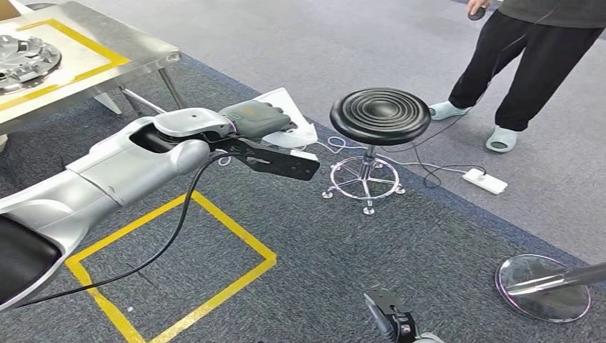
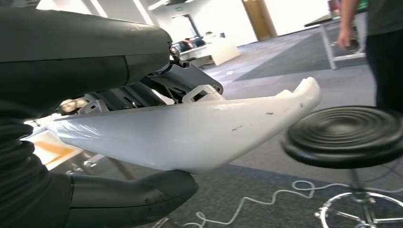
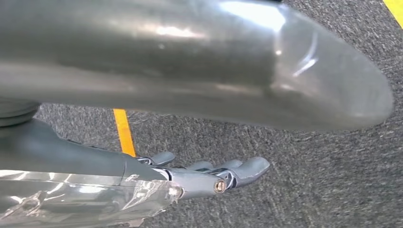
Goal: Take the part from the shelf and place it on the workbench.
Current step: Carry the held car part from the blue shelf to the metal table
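Note:
My left hand (image 1: 254, 118) grips a white plastic part (image 1: 296, 128), held out over the dark carpet between the workbench and a stool. In the left wrist view the white part (image 2: 190, 133) lies long and curved between my thick grey thumb (image 2: 128, 197) and my dark fingers (image 2: 142, 95). The metal workbench (image 1: 107, 50) with yellow tape lines stands at the far left, with a silver wheel-cover part (image 1: 25, 57) on it. My right hand (image 3: 209, 178) hangs over the carpet, its fingers stretched out with nothing in them.
A black round stool (image 1: 379, 114) on a chrome base stands just right of the held part. A person (image 1: 529, 57) stands beyond it near a white power strip (image 1: 484, 180) and cables. A chrome stand base (image 1: 543, 286) sits at the right. A yellow square (image 1: 171, 264) marks the carpet.

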### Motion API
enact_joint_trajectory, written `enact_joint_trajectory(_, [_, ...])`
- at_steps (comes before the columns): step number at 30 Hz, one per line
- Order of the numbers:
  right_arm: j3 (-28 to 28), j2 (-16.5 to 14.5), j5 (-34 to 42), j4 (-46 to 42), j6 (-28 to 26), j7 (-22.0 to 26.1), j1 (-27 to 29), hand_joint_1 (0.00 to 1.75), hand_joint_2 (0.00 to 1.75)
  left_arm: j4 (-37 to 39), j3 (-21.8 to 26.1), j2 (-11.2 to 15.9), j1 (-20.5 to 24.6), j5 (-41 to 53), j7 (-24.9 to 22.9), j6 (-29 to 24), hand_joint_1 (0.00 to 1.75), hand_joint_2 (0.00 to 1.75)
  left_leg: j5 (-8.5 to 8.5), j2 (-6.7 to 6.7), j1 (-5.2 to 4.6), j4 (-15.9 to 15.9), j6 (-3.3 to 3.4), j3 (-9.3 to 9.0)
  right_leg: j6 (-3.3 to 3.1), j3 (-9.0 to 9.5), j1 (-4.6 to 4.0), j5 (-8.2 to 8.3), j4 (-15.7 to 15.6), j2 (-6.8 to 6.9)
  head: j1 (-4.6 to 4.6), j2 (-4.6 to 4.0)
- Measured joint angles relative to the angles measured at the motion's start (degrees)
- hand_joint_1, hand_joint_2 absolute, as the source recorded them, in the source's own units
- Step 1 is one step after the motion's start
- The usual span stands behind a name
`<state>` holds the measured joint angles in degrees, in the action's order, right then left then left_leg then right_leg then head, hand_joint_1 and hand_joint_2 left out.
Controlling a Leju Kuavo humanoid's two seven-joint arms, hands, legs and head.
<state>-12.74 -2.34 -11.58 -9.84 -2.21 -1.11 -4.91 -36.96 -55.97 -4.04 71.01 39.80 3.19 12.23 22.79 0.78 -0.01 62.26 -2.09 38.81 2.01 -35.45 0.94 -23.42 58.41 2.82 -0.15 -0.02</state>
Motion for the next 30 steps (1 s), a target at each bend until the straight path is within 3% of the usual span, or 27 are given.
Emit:
enact_joint_trajectory(4, [0.0,0.0,-0.06,0.0,0.01,0.0,0.01,0.0,0.0,0.0,0.01,-0.03,0.23,-0.01,0.0,0.01,1.75,1.75,-0.78,1.36,-0.21,-3.23,0.29,-1.71,0.22,0.01,-0.21,-0.14,0.14,0.34,-0.09,0.0])
enact_joint_trajectory(7, [0.03,0.0,-0.38,0.0,0.09,-0.13,-0.07,0.0,0.0,0.01,0.05,0.22,0.64,-0.14,0.06,0.09,1.75,1.75,-0.66,0.35,-0.19,-5.31,1.69,-2.45,1.42,-0.61,-0.45,-1.61,1.94,0.41,0.01,0.01])
enact_joint_trajectory(10, [0.04,0.0,-0.64,0.0,0.11,-0.22,-0.11,0.0,0.0,0.0,0.0,0.14,0.67,-0.49,0.34,0.37,1.75,1.75,-0.87,-1.62,0.18,-5.39,2.61,-2.53,2.28,-5.12,-0.29,-6.52,11.85,-1.94,0.41,0.01])
enact_joint_trajectory(12, [0.04,0.0,-0.72,0.0,0.1,-0.28,-0.12,0.0,0.0,0.0,-0.07,0.02,0.33,-0.7,0.45,0.49,1.75,1.75,-0.86,-2.65,0.18,-5.36,2.66,-2.54,2.37,-7.96,-0.29,-7.81,16.98,-2.45,0.44,0.0])
enact_joint_trajectory(13, [0.04,0.01,-0.77,0.0,0.09,-0.31,-0.13,0.0,0.0,0.0,-0.08,-0.01,0.19,-0.79,0.45,0.46,1.75,1.75,-0.85,-3.2,0.2,-5.34,2.64,-2.57,2.36,-8.09,-0.26,-6.97,16.72,-2.56,0.42,0.0])
enact_joint_trajectory(14, [0.04,0.02,-0.84,0.0,0.08,-0.32,-0.16,0.0,0.0,0.0,-0.08,-0.03,0.17,-0.83,0.45,0.39,1.75,1.75,-0.84,-3.72,0.27,-5.3,2.57,-2.62,2.35,-6.96,-0.19,-5.11,13.99,-2.67,0.42,0.0])
enact_joint_trajectory(16, [0.04,0.07,-1.01,-0.01,0.03,-0.33,-0.24,0.0,0.0,0.0,-0.04,-0.07,0.37,-0.95,0.44,0.19,1.75,1.75,-0.72,-4.73,0.37,-5.14,2.13,-2.62,2.43,-2.96,0.14,-1.24,5.78,-3.9,0.45,0.0])
enact_joint_trajectory(18, [0.04,0.09,-1.19,-0.01,0.02,-0.37,-0.36,0.0,0.0,0.01,0.01,-0.02,0.56,-1.1,0.44,0.05,1.75,1.75,-0.83,-5.54,0.38,-5.04,1.41,-2.31,2.11,-0.53,0.36,-0.02,1.03,-5.15,0.44,0.01])
enact_joint_trajectory(20, [0.06,0.1,-1.35,0.0,0.02,-0.44,-0.5,0.0,0.0,0.02,0.04,0.31,0.57,-1.27,0.44,0.01,1.75,1.75,-1.19,-6.1,0.48,-5.3,0.72,-2.05,1.28,-0.43,0.21,-0.14,0.55,-5.07,0.42,0.01])
enact_joint_trajectory(22, [0.11,0.13,-1.49,0.0,-0.01,-0.5,-0.69,0.0,0.0,0.02,0.1,0.8,0.54,-1.38,0.44,-0.02,1.75,1.75,-0.49,-5.17,0.48,-4.7,0.15,-1.67,0.5,-0.45,0.16,0.1,0.35,-4.51,0.3,0.01])
enact_joint_trajectory(23, [0.14,0.13,-1.56,0.0,-0.02,-0.55,-0.75,0.0,0.0,0.02,0.12,0.98,0.54,-1.39,0.44,-0.07,1.75,1.75,0.74,-4.2,0.41,-2.97,-0.06,-0.89,0.17,-0.41,0.18,0.19,0.2,-4.15,0.17,0.01])
enact_joint_trajectory(25, [0.16,0.13,-1.74,0.0,-0.02,-0.72,-0.7,0.0,0.0,0.02,0.13,1.13,0.36,-1.4,0.44,-0.21,1.75,1.75,4.43,-2.37,0.29,3.82,-0.34,2.27,-0.23,-0.37,0.09,0.18,0.1,-3.28,-0.08,0.0])
enact_joint_trajectory(27, [0.17,0.13,-2.1,0.0,-0.01,-0.88,-0.65,0.0,0.0,0.02,0.11,1.42,-0.18,-1.4,0.45,-0.36,1.75,1.75,6.53,-1.99,0.29,10.2,-0.42,5.35,-0.4,-0.33,-0.01,0.1,0.11,-2.24,-0.1,0.0])
enact_joint_trajectory(28, [0.17,0.11,-2.38,0.0,-0.01,-0.97,-0.69,0.0,0.0,0.02,0.11,1.73,-0.43,-1.4,0.46,-0.44,1.75,1.75,6.07,-1.93,0.29,10.85,-0.38,5.66,-0.44,-0.29,-0.04,0.06,0.11,-1.77,-0.12,0.0])
enact_joint_trajectory(30, [0.16,0.03,-3.01,-0.01,0.0,-1.22,-0.87,0.0,0.0,-0.09,0.17,2.74,-0.64,-1.41,0.52,-0.61,1.75,1.75,2.66,-1.36,0.16,5.92,-0.02,3.11,-0.42,-0.1,-0.1,-0.01,0.11,-1.0,-0.14,0.0])
